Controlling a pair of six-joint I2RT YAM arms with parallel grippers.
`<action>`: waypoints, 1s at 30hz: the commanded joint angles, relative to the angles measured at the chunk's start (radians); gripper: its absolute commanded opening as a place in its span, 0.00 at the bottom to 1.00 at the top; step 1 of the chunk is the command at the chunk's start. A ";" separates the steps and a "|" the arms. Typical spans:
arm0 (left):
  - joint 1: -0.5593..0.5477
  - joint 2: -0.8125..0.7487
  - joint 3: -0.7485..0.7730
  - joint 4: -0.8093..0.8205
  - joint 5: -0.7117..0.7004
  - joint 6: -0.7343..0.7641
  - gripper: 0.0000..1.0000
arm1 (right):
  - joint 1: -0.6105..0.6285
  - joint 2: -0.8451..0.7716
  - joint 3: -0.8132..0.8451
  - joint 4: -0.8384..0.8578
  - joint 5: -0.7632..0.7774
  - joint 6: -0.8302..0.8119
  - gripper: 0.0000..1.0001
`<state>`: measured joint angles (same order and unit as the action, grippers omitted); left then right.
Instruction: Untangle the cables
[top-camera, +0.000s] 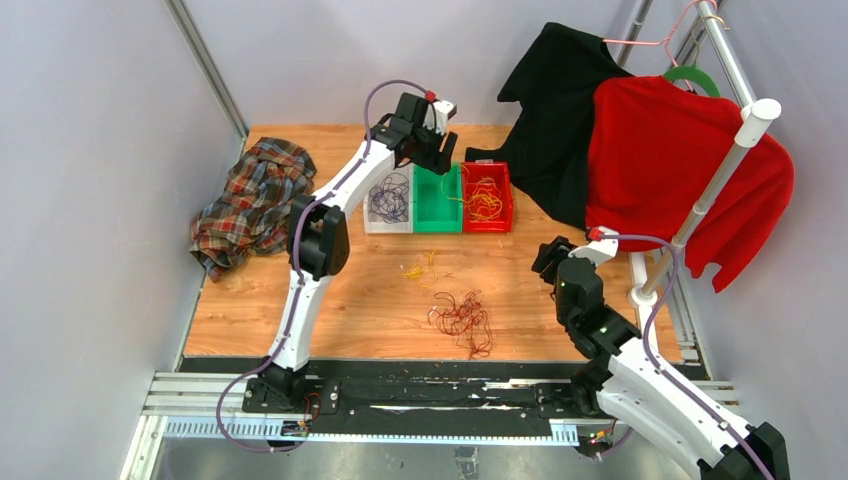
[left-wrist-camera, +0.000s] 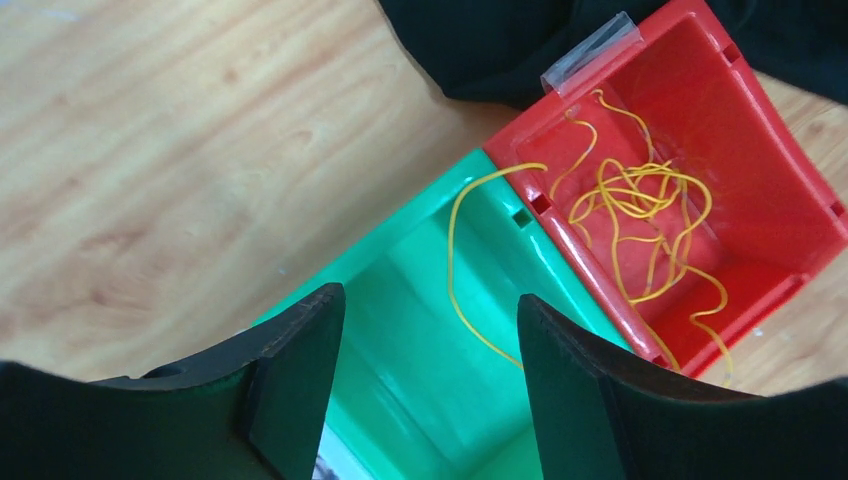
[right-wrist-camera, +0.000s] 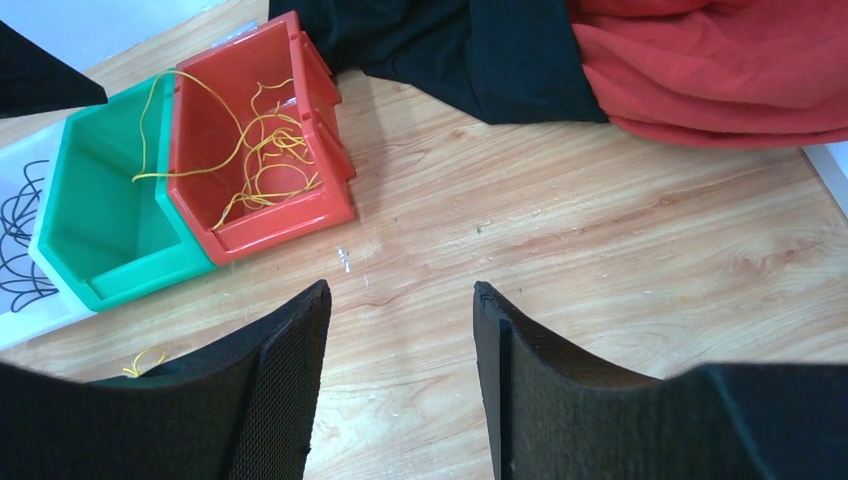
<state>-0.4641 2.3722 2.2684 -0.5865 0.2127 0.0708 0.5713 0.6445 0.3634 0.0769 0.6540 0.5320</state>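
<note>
The cables lie in separate heaps. Yellow-orange cables (top-camera: 484, 200) (left-wrist-camera: 640, 215) (right-wrist-camera: 262, 160) fill the red bin (top-camera: 503, 190) (left-wrist-camera: 770, 180) (right-wrist-camera: 210, 110), and one yellow strand (left-wrist-camera: 455, 270) droops over into the green bin (top-camera: 437, 210) (left-wrist-camera: 420, 300) (right-wrist-camera: 95, 220). Dark purple cables (top-camera: 389, 198) (right-wrist-camera: 15, 240) rest in the white bin (top-camera: 372, 222). A dark red tangle (top-camera: 463, 320) and a small yellow curl (top-camera: 420, 268) (right-wrist-camera: 145, 362) lie on the table. My left gripper (top-camera: 437, 158) (left-wrist-camera: 430, 310) hangs open and empty over the green bin. My right gripper (top-camera: 546, 258) (right-wrist-camera: 400, 290) is open above bare wood.
A plaid cloth (top-camera: 250, 205) is bunched at the table's left edge. A black garment (top-camera: 560, 110) (left-wrist-camera: 480, 40) (right-wrist-camera: 450, 50) and a red one (top-camera: 670, 160) (right-wrist-camera: 720, 60) hang from a rack (top-camera: 735, 150) at the back right, draping onto the table beside the red bin.
</note>
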 joint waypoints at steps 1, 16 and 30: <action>-0.001 -0.009 -0.042 0.025 0.063 -0.224 0.68 | -0.013 0.013 -0.013 0.013 0.003 0.016 0.54; -0.001 0.032 -0.122 0.059 0.107 -0.304 0.60 | -0.014 -0.006 -0.030 0.014 0.009 0.016 0.54; -0.002 0.058 -0.125 0.103 0.102 -0.300 0.43 | -0.013 -0.009 -0.029 0.017 0.009 0.014 0.54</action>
<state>-0.4622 2.4153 2.1517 -0.5289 0.3134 -0.2352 0.5709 0.6449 0.3481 0.0780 0.6540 0.5320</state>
